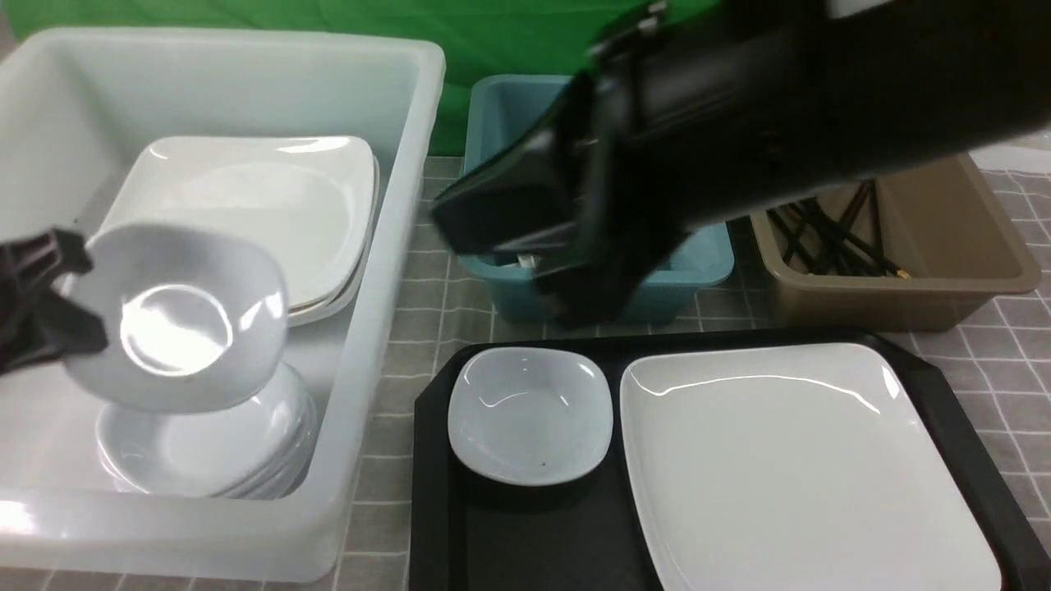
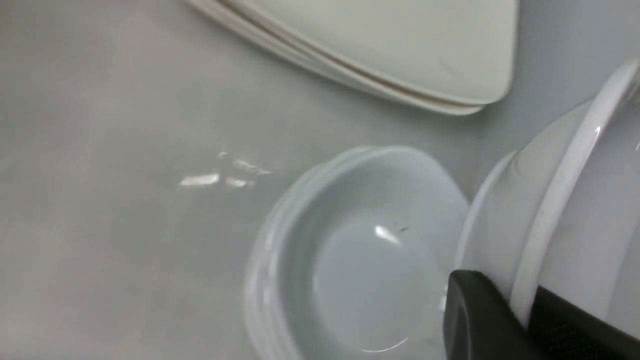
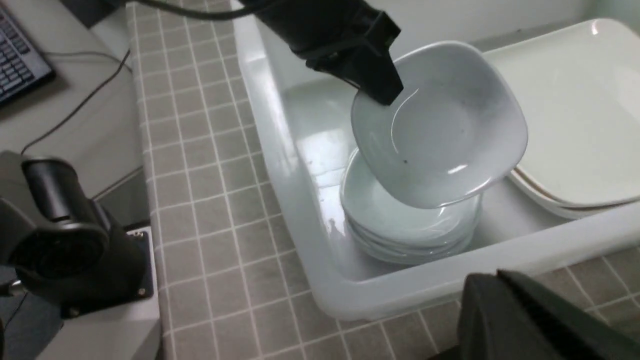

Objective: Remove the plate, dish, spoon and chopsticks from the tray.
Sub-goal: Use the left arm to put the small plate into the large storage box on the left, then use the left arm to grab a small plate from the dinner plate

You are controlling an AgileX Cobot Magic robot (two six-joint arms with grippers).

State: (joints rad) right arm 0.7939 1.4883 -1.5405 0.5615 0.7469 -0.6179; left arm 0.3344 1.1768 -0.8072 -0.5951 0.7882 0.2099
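My left gripper [image 1: 70, 291] is shut on the rim of a small greyish-white dish [image 1: 176, 316] and holds it tilted just above a stack of like dishes [image 1: 205, 451] in the white tub. The left wrist view shows the fingers [image 2: 480, 315] pinching that rim [image 2: 560, 200]. The right wrist view shows the held dish [image 3: 440, 125] over the stack [image 3: 400, 225]. The black tray [image 1: 509, 542] holds another dish [image 1: 530, 414] and the big white plate [image 1: 796, 468]. My right gripper [image 1: 452, 213] hangs shut and empty over the blue tub. Black chopsticks [image 1: 829, 238] lie in the brown tub. A white spoon end shows in the blue tub.
The white tub [image 1: 394, 246] at the left also holds stacked large plates [image 1: 271, 205]. A blue tub [image 1: 698, 263] and a brown tub [image 1: 944, 246] stand behind the tray. A black camera mount [image 3: 60, 240] stands on a pale base beside the checked cloth.
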